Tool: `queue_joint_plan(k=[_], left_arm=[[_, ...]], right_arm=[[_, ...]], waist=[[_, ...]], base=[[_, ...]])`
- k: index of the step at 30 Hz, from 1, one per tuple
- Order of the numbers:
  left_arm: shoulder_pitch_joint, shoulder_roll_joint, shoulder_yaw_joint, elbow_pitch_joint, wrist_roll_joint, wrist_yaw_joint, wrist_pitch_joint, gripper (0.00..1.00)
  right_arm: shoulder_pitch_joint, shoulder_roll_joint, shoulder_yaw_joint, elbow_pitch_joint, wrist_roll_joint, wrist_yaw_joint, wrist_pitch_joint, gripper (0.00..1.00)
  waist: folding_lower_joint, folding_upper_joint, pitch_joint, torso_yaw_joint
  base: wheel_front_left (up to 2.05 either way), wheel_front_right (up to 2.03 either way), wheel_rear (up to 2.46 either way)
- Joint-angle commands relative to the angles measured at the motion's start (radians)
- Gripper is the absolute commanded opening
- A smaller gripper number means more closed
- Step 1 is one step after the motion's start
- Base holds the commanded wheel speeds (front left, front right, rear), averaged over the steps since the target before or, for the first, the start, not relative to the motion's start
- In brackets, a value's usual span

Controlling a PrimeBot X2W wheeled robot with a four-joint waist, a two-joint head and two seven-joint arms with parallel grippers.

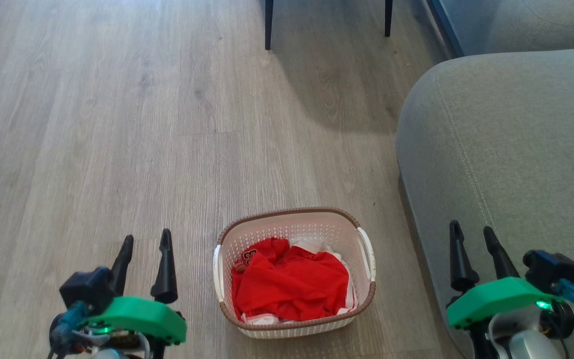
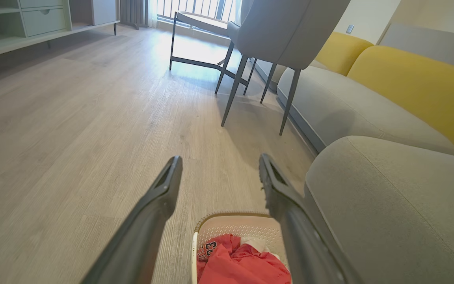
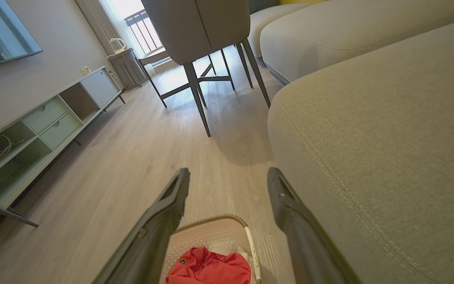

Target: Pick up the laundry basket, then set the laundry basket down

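The laundry basket [image 1: 294,227] stands on the wooden floor in the lower middle of the head view. It is cream-white and perforated, with a brown rim, white side handles and red clothing [image 1: 292,284] inside. My left gripper [image 1: 146,241] hangs open to its left, apart from it. My right gripper [image 1: 472,233] is open to the basket's right, over the sofa's edge. In the left wrist view the basket [image 2: 235,225] lies low between my open left gripper [image 2: 219,165] fingers. The right wrist view has the basket [image 3: 211,232] below my open right gripper [image 3: 227,179].
A grey sofa [image 1: 506,149] runs close along the basket's right side. Dark chair legs [image 1: 268,25] stand on the floor further ahead. A low cabinet [image 3: 41,122] lines the far wall. Bare wooden floor [image 1: 92,124] stretches to the left and ahead.
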Motion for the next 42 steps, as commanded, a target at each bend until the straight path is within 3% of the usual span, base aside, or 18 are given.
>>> queue_joint_plan(k=[1, 25, 42], left_arm=[[-0.023, 0.011, 0.017, -0.037, 0.033, 0.008, -0.018, 1.0], [0.014, 0.002, 0.01, -0.04, 0.305, 0.006, -0.089, 1.0], [0.013, -0.004, 0.026, -0.024, 0.296, -0.006, -0.089, 1.0]], right_arm=[[-0.016, -0.012, 0.023, -0.042, -0.031, -0.001, -0.016, 1.0], [0.001, -0.015, 0.066, -0.066, -0.309, -0.002, -0.085, 1.0], [-0.003, -0.015, 0.064, -0.059, -0.311, -0.002, -0.085, 1.0]], waist=[[0.0, 0.0, -0.001, 0.0], [0.0, 0.0, -0.004, -0.005], [0.0, 0.0, 0.001, -0.008]], base=[[0.0, 0.0, 0.0], [0.0, 0.0, 0.0], [0.0, 0.0, 0.0]])
